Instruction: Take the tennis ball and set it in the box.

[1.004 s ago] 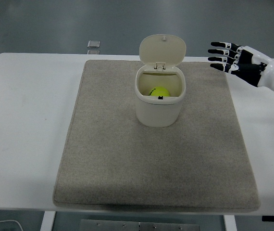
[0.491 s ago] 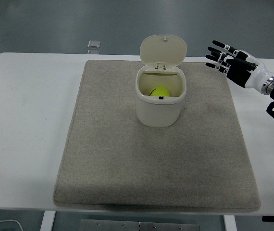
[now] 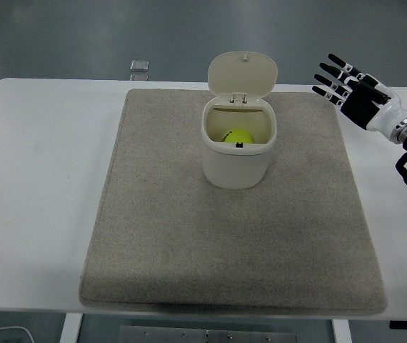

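A yellow-green tennis ball [image 3: 238, 136] lies inside a cream box [image 3: 237, 158] that stands on a grey mat [image 3: 189, 229]. The box's hinged lid [image 3: 243, 73] stands up at the back. My right hand [image 3: 339, 81] hovers to the right of the box, over the mat's far right corner, with its fingers spread and nothing in them. My left arm does not show.
The mat covers the middle of a white table [image 3: 39, 179]. A small grey square object [image 3: 139, 66] lies at the table's far edge, behind the mat's left corner.
My right hand has drawn back to the right and turned, its fingers now pointing up and to the left. The ball and the box have not moved.
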`<action>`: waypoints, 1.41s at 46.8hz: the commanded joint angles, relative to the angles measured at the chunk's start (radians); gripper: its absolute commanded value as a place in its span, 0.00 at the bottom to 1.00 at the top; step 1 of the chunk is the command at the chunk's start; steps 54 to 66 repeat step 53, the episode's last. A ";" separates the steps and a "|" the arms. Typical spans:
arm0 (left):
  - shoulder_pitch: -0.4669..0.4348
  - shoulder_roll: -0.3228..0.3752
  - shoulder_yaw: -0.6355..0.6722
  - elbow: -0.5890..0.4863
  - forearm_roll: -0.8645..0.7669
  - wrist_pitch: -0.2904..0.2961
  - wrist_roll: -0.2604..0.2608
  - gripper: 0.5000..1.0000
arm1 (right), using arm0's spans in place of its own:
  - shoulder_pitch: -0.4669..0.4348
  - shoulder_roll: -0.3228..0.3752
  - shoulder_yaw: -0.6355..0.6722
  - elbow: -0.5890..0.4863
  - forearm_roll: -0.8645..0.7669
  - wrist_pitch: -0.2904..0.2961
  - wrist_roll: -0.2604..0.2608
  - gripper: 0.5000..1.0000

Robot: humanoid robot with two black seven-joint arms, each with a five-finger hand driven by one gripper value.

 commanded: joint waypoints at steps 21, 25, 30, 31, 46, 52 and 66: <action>0.000 0.000 0.000 0.000 -0.001 0.000 0.000 0.98 | -0.012 0.003 0.001 0.008 0.005 0.005 0.033 0.82; 0.000 0.000 0.000 0.000 -0.001 0.000 0.000 0.98 | -0.012 0.001 0.001 0.008 0.005 0.005 0.053 0.82; 0.000 0.000 0.000 0.000 -0.001 0.000 0.000 0.98 | -0.010 0.001 0.002 0.008 0.003 -0.001 0.057 0.82; 0.000 0.000 0.000 0.000 -0.001 0.000 0.000 0.98 | -0.010 0.001 0.002 0.011 0.003 -0.002 0.059 0.82; 0.000 0.000 0.000 0.000 -0.001 0.000 0.000 0.98 | -0.009 -0.002 0.001 0.012 0.001 0.009 0.070 0.82; 0.000 0.000 0.000 0.000 0.000 0.000 0.000 0.98 | -0.009 0.000 0.002 0.012 0.001 0.003 0.074 0.82; 0.000 0.000 0.000 0.000 0.001 0.000 0.000 0.98 | -0.009 0.000 0.002 0.012 0.001 0.002 0.080 0.83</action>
